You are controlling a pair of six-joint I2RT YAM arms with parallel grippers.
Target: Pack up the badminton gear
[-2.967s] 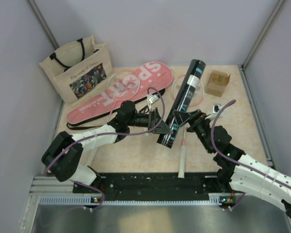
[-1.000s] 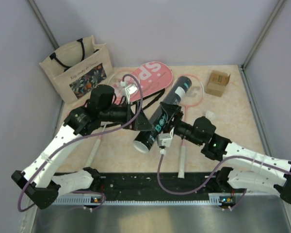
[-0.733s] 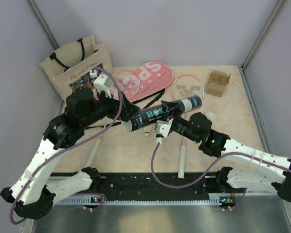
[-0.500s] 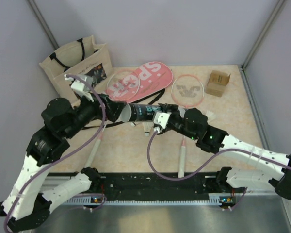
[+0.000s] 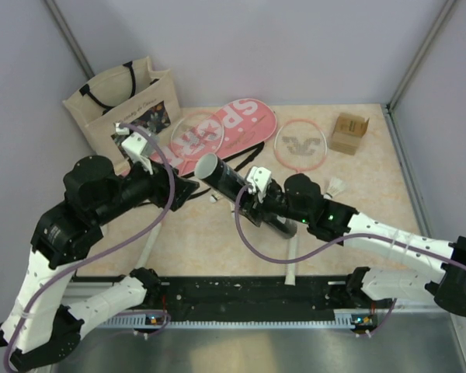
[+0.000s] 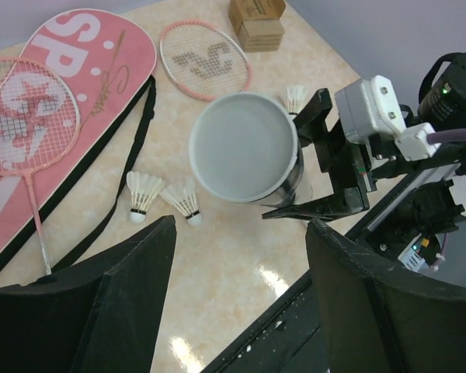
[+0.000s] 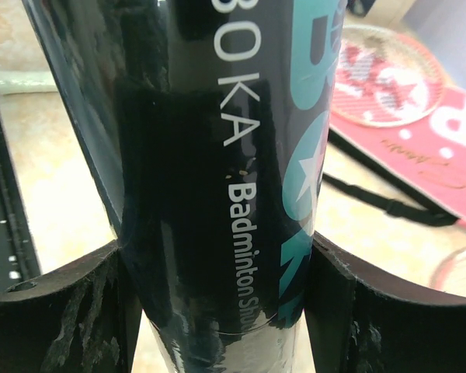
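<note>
My right gripper (image 5: 248, 206) is shut on the dark cylindrical tube (image 5: 231, 186) and holds it tilted above the table, white lid (image 6: 243, 148) facing my left gripper. In the right wrist view the tube (image 7: 225, 155) fills the gap between the fingers. My left gripper (image 5: 183, 189) is open and empty, just left of the tube's lid; it also shows in the left wrist view (image 6: 241, 303). Two shuttlecocks (image 6: 144, 194) (image 6: 184, 203) lie under the tube, a third (image 5: 335, 186) to the right. One pink racket (image 5: 196, 132) lies on the pink SPORT cover (image 5: 245, 120), the other (image 5: 299, 145) beside it.
A beige floral tote bag (image 5: 128, 109) stands at the far left. A small cardboard box (image 5: 349, 132) sits at the far right. The cover's black strap (image 6: 132, 148) trails across the table. White racket handles (image 5: 290, 272) (image 5: 147, 249) reach toward the near edge.
The tube has swung round in my right gripper, so its white lid now points up and to the left. My left gripper has drawn back to the left, off the tube.
</note>
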